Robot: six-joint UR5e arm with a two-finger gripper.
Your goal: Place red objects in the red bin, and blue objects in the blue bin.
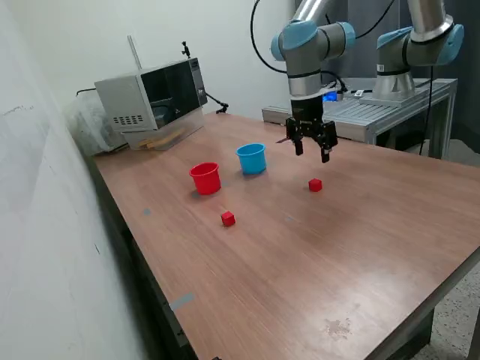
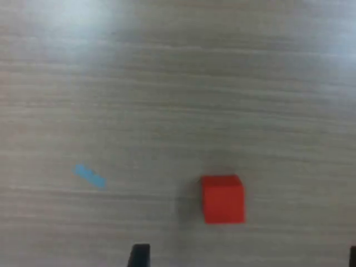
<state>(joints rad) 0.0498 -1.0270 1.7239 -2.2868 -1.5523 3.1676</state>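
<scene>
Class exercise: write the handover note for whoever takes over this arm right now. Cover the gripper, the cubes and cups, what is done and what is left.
Gripper: open, empty, hovering above the table.
Red cubes: one below the gripper, another nearer the red cup. Both on the table.
Light blue cup beside the red cup.
Blue cubes: none visible; cup contents can't be seen.
Left: both red cubes into the red cup.

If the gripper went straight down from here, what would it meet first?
Most likely the red cube on the table: the open gripper hangs roughly above it, though alignment is uncertain.
</scene>
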